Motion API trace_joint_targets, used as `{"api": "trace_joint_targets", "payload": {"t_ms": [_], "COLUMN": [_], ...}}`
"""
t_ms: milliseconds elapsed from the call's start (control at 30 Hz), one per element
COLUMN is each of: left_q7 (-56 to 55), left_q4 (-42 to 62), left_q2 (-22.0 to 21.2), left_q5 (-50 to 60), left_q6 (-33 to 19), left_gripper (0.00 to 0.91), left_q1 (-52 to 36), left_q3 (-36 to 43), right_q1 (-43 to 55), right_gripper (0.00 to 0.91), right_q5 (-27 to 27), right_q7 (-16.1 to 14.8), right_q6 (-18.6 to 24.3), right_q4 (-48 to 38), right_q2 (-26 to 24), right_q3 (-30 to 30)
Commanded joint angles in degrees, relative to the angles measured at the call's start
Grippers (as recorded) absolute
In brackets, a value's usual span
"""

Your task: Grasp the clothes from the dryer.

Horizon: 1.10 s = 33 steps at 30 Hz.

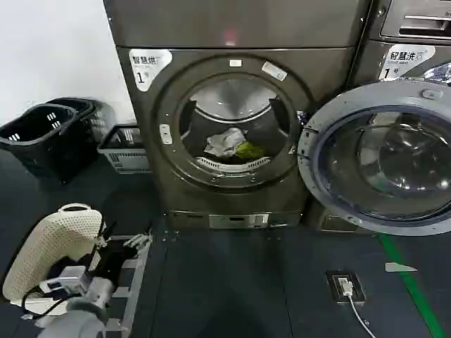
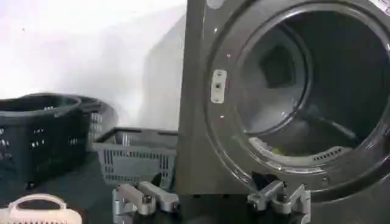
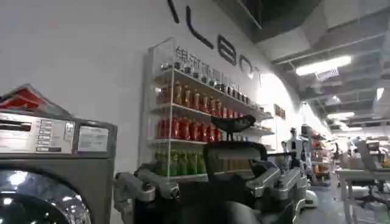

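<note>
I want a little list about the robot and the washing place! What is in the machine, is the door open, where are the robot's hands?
dryer: door swung open to the right
clothes: small grey-white and yellow-green bundle low in the drum
left hand: open, low near the floor, left of the dryer, holding nothing
right hand: open, holding nothing
baskets: on the floor left of the dryer
</note>
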Motion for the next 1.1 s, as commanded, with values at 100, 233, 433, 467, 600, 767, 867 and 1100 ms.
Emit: {"api": "trace_joint_targets", "payload": {"t_ms": [100, 233, 433, 467, 600, 767, 867, 1100], "left_q7": [0.1, 0.2, 0.3, 0.3, 0.3, 0.3, 0.3, 0.3], "left_q4": [-0.4, -1.0, -2.4, -2.6, -3.1, -3.3, -3.3, -2.9], "left_q2": [0.1, 0.2, 0.4, 0.5, 0.7, 0.8, 0.7, 0.6], "left_q5": [0.0, -0.2, -0.6, -0.6, -1.1, -1.4, -1.4, -1.2], "left_q6": [-0.1, -0.1, -0.1, -0.1, 0.0, -0.2, -0.2, -0.2], "left_gripper": [0.907, 0.907, 0.907, 0.907, 0.907, 0.907, 0.907, 0.907], "left_q1": [0.0, 0.0, 0.5, 0.6, 0.7, 1.1, 1.2, 1.0], "left_q3": [-0.2, -0.7, -1.0, -1.0, -1.6, -2.1, -2.0, -1.4], "right_q1": [-0.3, -0.2, -0.3, -0.3, -0.3, -0.3, -0.4, -0.5], "right_gripper": [0.907, 0.907, 0.907, 0.907, 0.907, 0.907, 0.907, 0.907], "right_q5": [-3.3, -5.9, -6.1, -6.1, -6.0, -5.9, -5.9, -5.8], "right_q7": [-1.0, -3.7, -3.4, -3.3, -3.1, -3.1, -3.1, -3.2], "right_q6": [0.2, 1.4, 2.1, 2.2, 2.9, 3.2, 3.3, 3.4], "right_q4": [-0.7, -2.1, -2.3, -2.2, -2.2, -1.9, -1.8, -1.5], "right_q2": [0.2, -0.1, -0.5, -0.4, 0.0, 0.1, 0.0, 0.1], "right_q3": [-1.0, -2.5, -2.6, -2.6, -2.6, -2.6, -2.7, -2.8]}}
